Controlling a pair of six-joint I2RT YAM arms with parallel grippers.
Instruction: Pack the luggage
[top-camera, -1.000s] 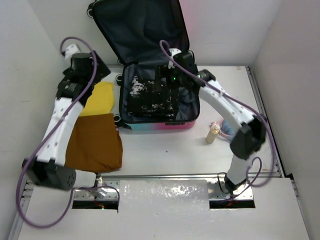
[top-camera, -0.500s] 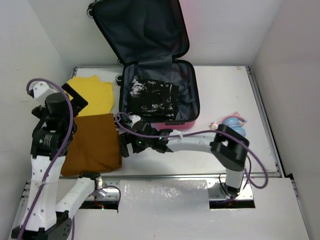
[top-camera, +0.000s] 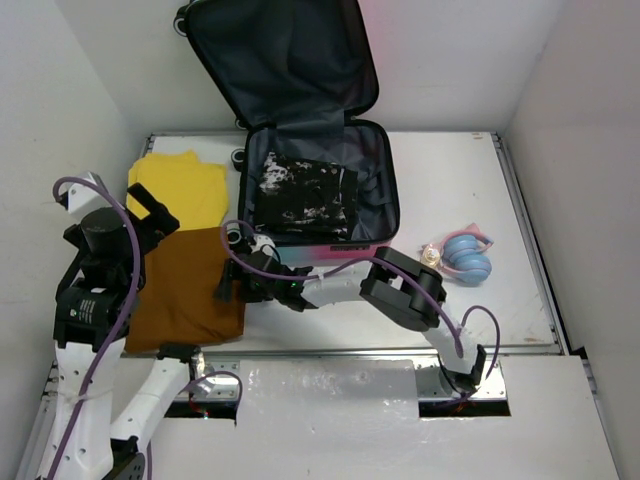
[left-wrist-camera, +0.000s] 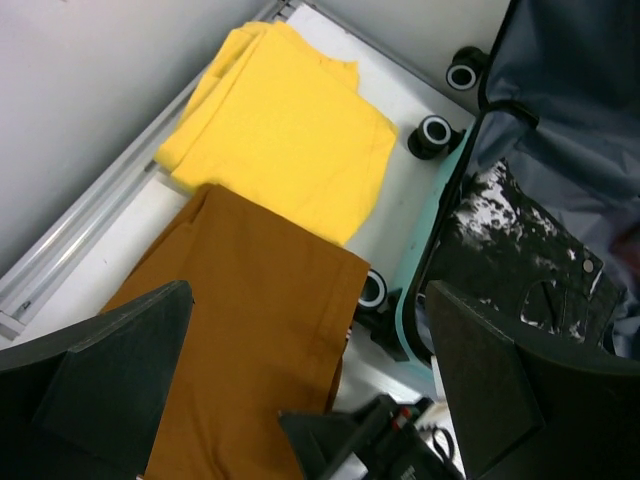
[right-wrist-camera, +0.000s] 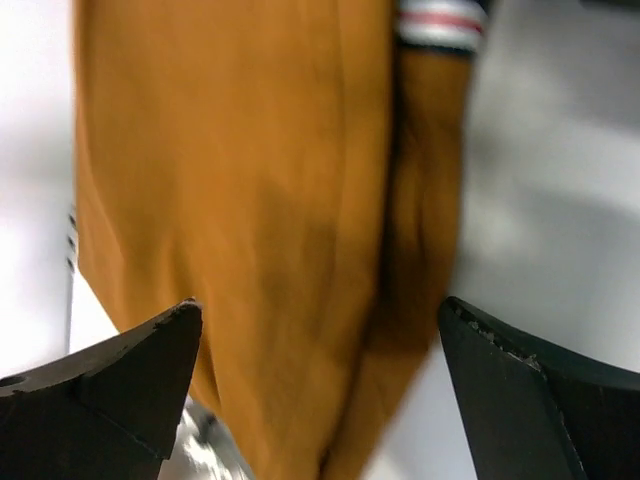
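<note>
Packing in progress: the left end effector (top-camera: 150, 212), jaws spread and empty, hangs above a folded yellow cloth (top-camera: 185, 190) and a folded ochre-brown cloth (top-camera: 185, 290) on the white surface (top-camera: 440, 180). The right end effector (right-wrist-camera: 320, 310), equally wide open and empty, hovers over the brown cloth's edge. At centre the pink-to-teal hard-shell luggage (top-camera: 320, 243) lies open, lid against the back wall, with a black-and-white speckled garment (top-camera: 300, 195) inside. Blue headphones with pink ears (top-camera: 465, 255) lie to the right. By appearances one item is packed and four remain.

Lab test cell, white walls (top-camera: 85, 90), railed table (top-camera: 450, 185)
</note>
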